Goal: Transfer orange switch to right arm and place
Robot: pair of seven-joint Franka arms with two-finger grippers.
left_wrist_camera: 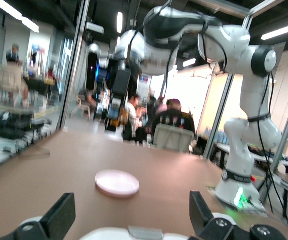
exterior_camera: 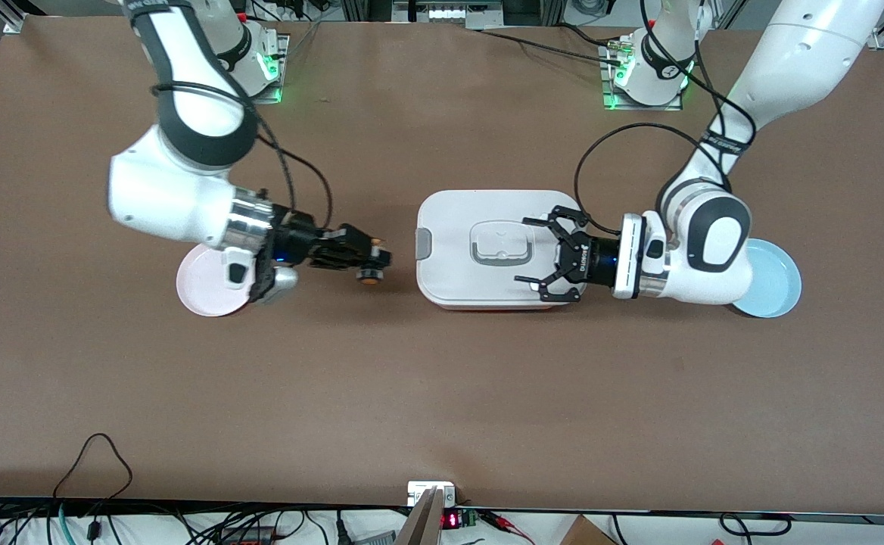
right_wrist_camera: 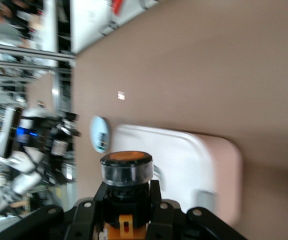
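Orange switch (exterior_camera: pixel 370 277) in right hand (exterior_camera: pixel 372 261)

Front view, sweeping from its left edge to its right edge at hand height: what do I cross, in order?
Pink plate → right hand shut on the orange switch → white lidded box → left hand, open over the box → blue plate.

White lettering runs along the black body of the left gripper (exterior_camera: pixel 550 260), and more along a black band on the left arm (exterior_camera: pixel 728 144), but neither can be read. A small red digital display (exterior_camera: pixel 450 520) sits below the table's (exterior_camera: pixel 442 378) front edge, its digits illegible.
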